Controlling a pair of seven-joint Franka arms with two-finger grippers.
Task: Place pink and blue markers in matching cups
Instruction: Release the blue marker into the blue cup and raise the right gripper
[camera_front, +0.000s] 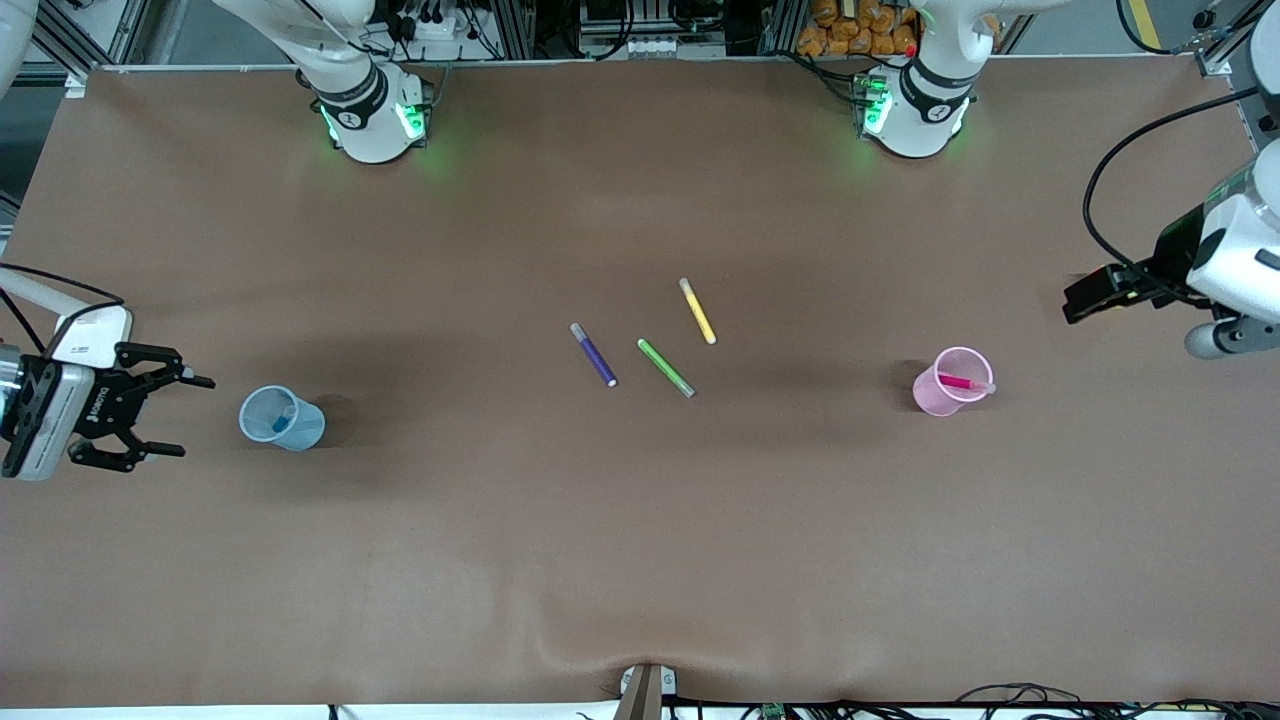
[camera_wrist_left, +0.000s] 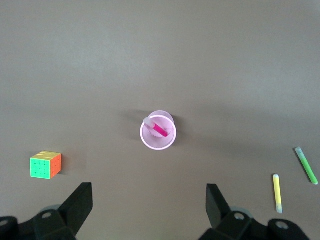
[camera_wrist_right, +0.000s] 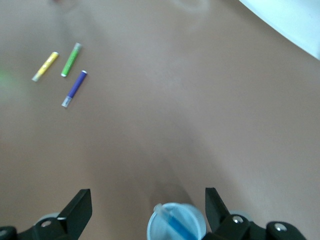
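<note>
The pale blue cup (camera_front: 282, 418) stands upright toward the right arm's end of the table, and the blue marker (camera_front: 283, 421) leans inside it. My right gripper (camera_front: 195, 416) hovers open and empty beside that cup; its wrist view shows the cup (camera_wrist_right: 176, 222) with the marker (camera_wrist_right: 177, 225) just off its open fingers (camera_wrist_right: 82, 205). Toward the left arm's end stands the pale pink cup (camera_front: 953, 381) with the pink marker (camera_front: 962, 382) in it. My left gripper (camera_wrist_left: 149, 197) hangs open and empty, high above the table near the pink cup (camera_wrist_left: 158, 130).
Three loose markers lie mid-table: purple (camera_front: 593, 354), green (camera_front: 665, 367) and yellow (camera_front: 697, 311). A colour cube (camera_wrist_left: 45, 164) sits on the table near the pink cup, seen only in the left wrist view. The brown cloth (camera_front: 640, 560) covers the table.
</note>
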